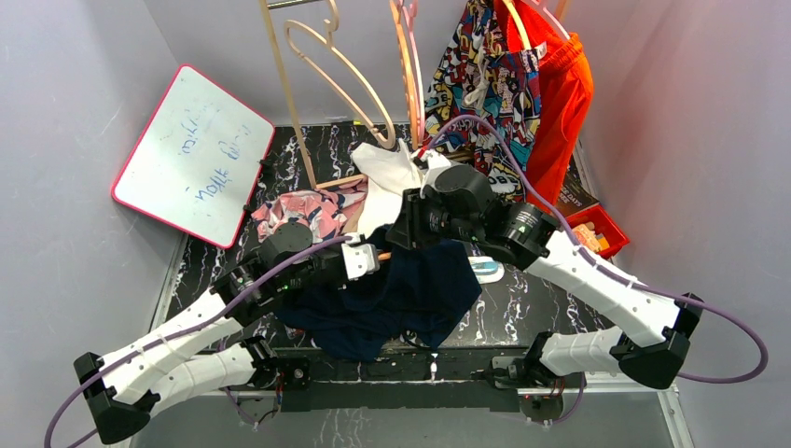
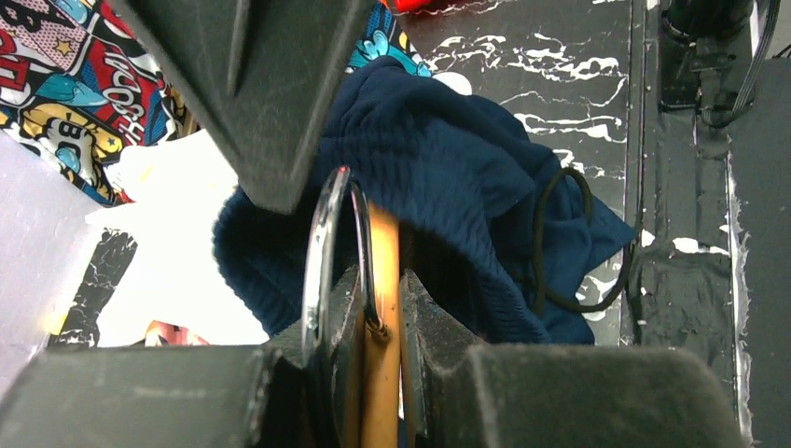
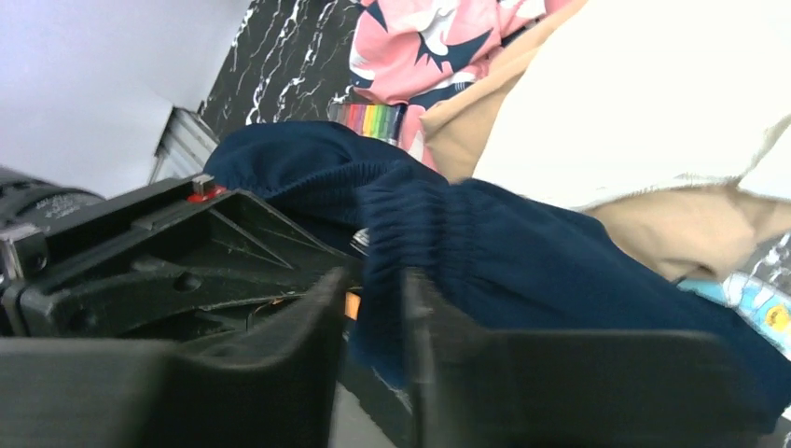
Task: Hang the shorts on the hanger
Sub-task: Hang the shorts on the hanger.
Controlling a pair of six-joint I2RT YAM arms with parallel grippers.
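Note:
The dark navy shorts [image 1: 401, 289] lie bunched on the black marbled table between both arms. My left gripper [image 1: 366, 259] is shut on the orange-tan hanger [image 2: 385, 243]. In its wrist view the left gripper [image 2: 381, 278] pinches the bar, with the metal hook [image 2: 322, 243] beside it and the shorts [image 2: 448, 159] draped over the far end, drawstring [image 2: 560, 233] looped to the right. My right gripper [image 1: 410, 229] sits just behind. Seen from its own wrist, the right gripper [image 3: 368, 280] has its fingers slightly parted around the shorts' elastic waistband [image 3: 420, 224], a sliver of hanger [image 3: 352, 305] showing in the gap.
A whiteboard [image 1: 191, 154] leans at the back left. Pale hangers [image 1: 336, 65] and a pink hanger [image 1: 406, 56] hang at the back, with comic-print shorts [image 1: 485, 75] and orange shorts [image 1: 564, 93]. A white garment [image 1: 387, 173], a pink patterned garment [image 1: 303, 210] and a red bin [image 1: 597, 229] lie nearby.

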